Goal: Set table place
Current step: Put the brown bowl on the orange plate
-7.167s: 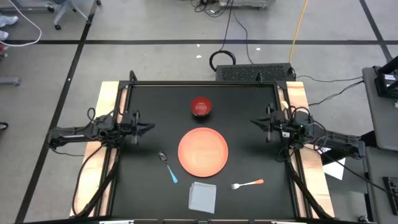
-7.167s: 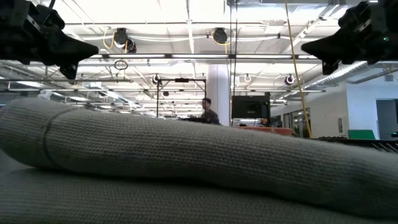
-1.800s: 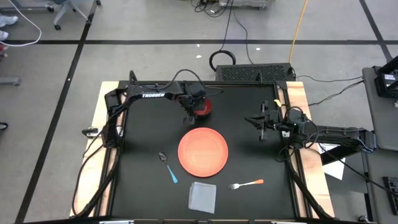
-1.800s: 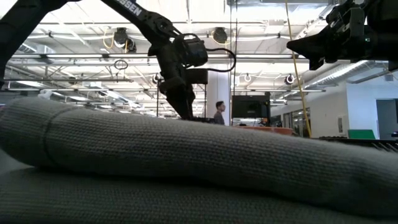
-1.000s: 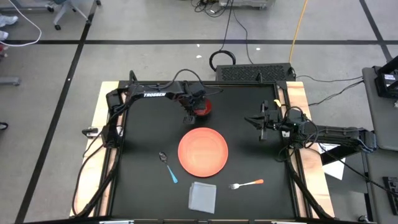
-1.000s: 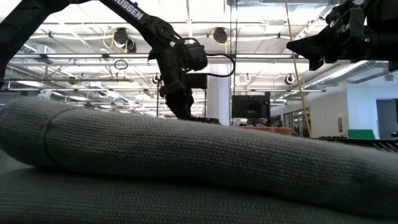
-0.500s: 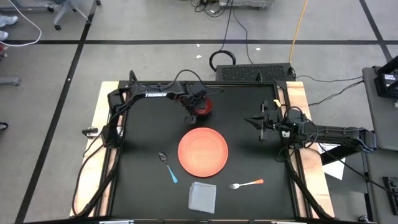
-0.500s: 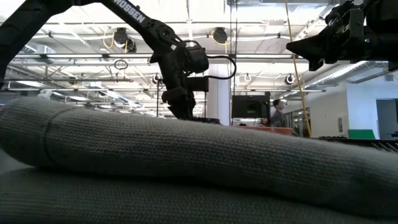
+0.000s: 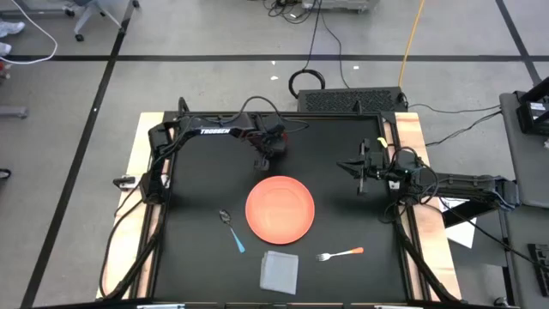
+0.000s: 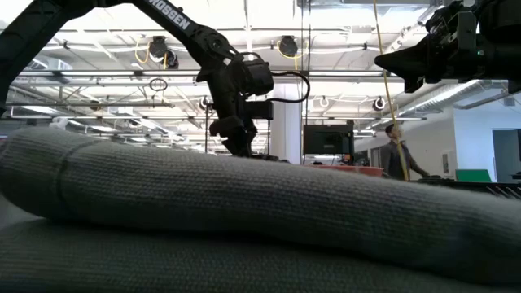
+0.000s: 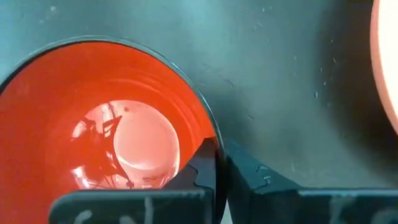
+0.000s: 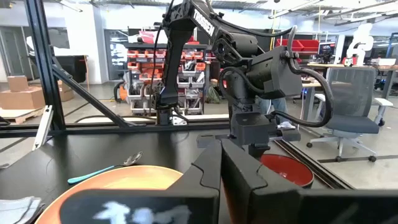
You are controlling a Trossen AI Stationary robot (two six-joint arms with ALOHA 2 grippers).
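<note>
Left gripper [image 11: 217, 171] pinching bowl [image 11: 99, 124] rim at table [image 9: 343, 172] rear; next lift it toward plate [image 9: 280, 209]. Right gripper [image 9: 358, 167] waits, fingers pressed together.

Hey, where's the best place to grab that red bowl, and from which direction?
Grip the red bowl by its thin rim from above, one finger inside, one outside: it sits upright and open, likely too wide to span. The left gripper is pinched on the rim this way; the right gripper waits aside.
</note>
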